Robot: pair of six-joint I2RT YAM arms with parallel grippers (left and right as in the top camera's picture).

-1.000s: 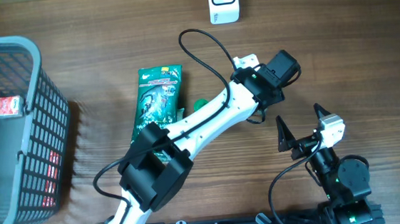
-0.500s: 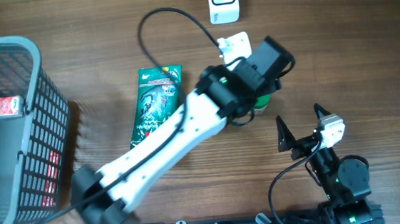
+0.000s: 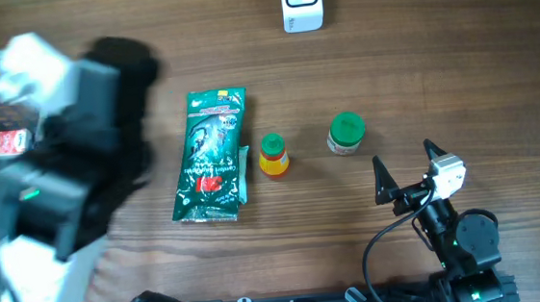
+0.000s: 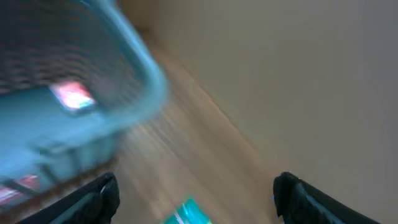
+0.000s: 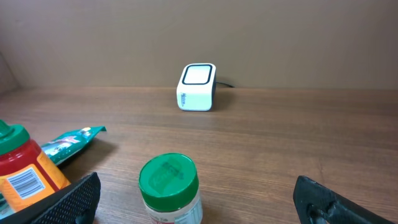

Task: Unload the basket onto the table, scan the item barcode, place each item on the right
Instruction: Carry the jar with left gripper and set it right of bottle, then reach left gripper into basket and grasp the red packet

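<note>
Our left hand [image 4: 194, 185] hangs wide open and empty, basket [image 4: 147, 87] just ahead: reach carelessly and we clip its rim.

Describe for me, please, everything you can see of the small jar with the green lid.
The small jar has a round green lid with embossed marks and a pale body with a green-and-white label; it looks like plastic. It stands upright, lid on, on the wooden table, to the right of the green-capped bottle and clear of it. Only the table touches it.
</note>
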